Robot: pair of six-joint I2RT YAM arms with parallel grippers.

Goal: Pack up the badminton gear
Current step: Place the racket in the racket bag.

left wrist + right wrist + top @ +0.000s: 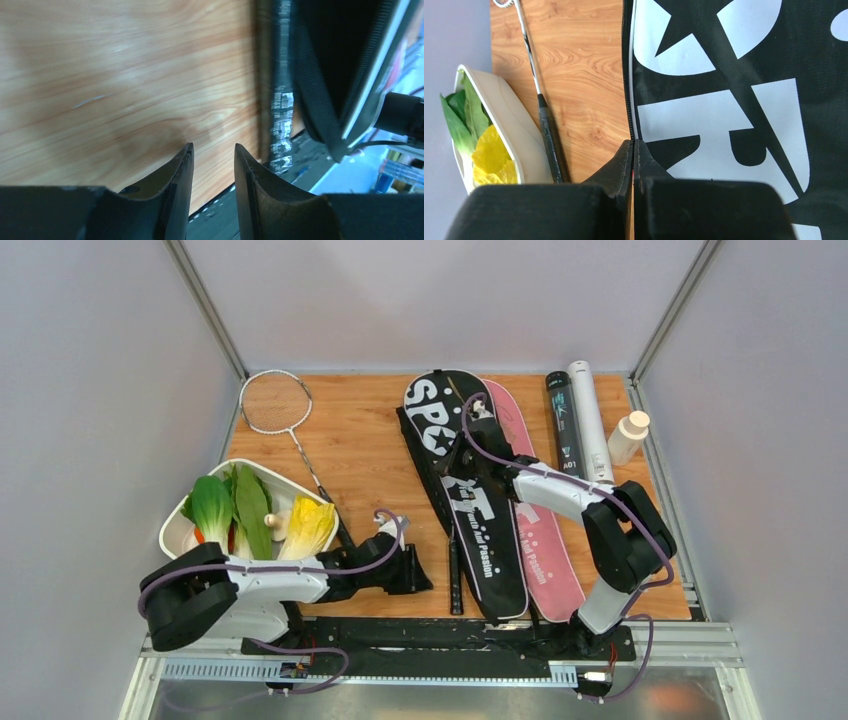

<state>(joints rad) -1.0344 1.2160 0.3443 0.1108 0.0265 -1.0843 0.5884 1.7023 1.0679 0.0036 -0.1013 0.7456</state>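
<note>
A: Top view is bright and even, only soft shadows on the worktop (370, 450).
B: Left wrist view is blurred, with pale sheen on the wood; right wrist view is crisp.

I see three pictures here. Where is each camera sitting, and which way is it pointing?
Top external: fixed above and behind the arms, looking down on the table; both arms show.
Left wrist: on the left arm, looking past the open left gripper at bare wood and the black bag.
Right wrist: on the right arm, looking past the shut right gripper at the black bag's lettering.
Shared: top and right wrist views both show the silver racket and white tray.
</note>
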